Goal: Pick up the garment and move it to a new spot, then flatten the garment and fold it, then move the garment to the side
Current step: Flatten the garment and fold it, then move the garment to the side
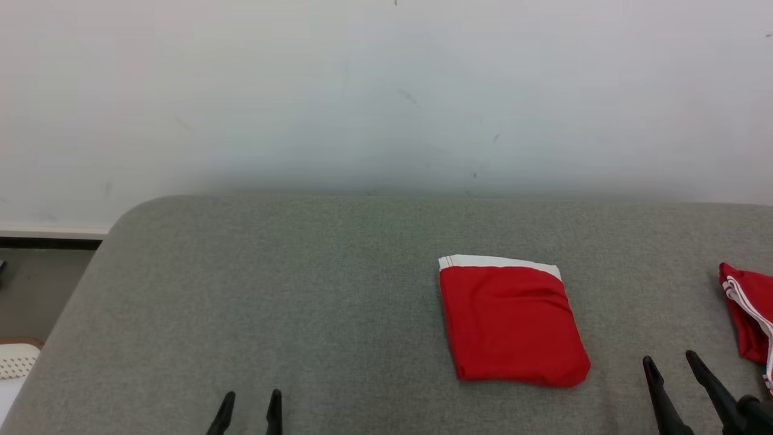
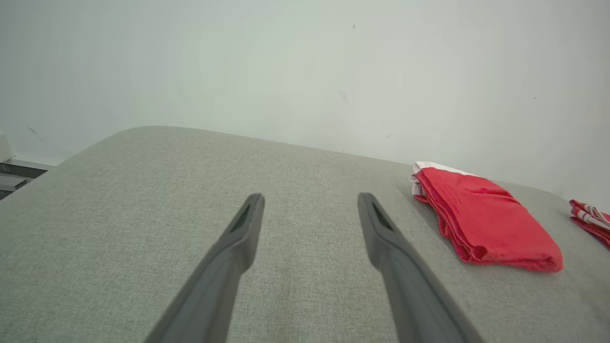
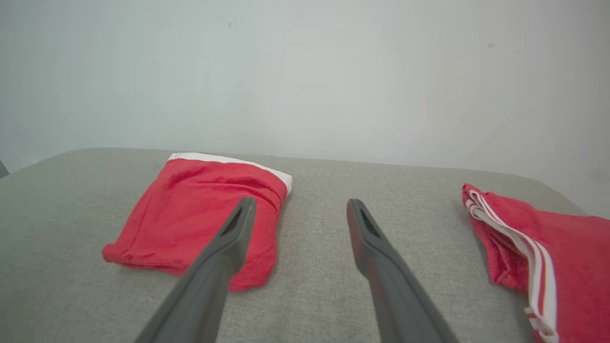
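folded garment (image 1: 513, 323) lies on the padded surface (image 1: 290, 290), second garment (image 1: 749, 314) to its right.

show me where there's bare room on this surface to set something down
Widest bare patch: the left half of the grey surface, from its rounded corner to the folded red garment. Crowded right: only a narrow strip between that and the striped red garment.

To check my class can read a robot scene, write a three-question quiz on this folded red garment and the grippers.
1. True or false: the right gripper is shut on the folded red garment.
2. What lies near the right edge of the grey padded surface? A) blue towel B) red garment with white stripes C) black shoe
3. Fill in: the left gripper is ____.
Key: 1 false, it is open and apart from it; 2 B; 3 open.
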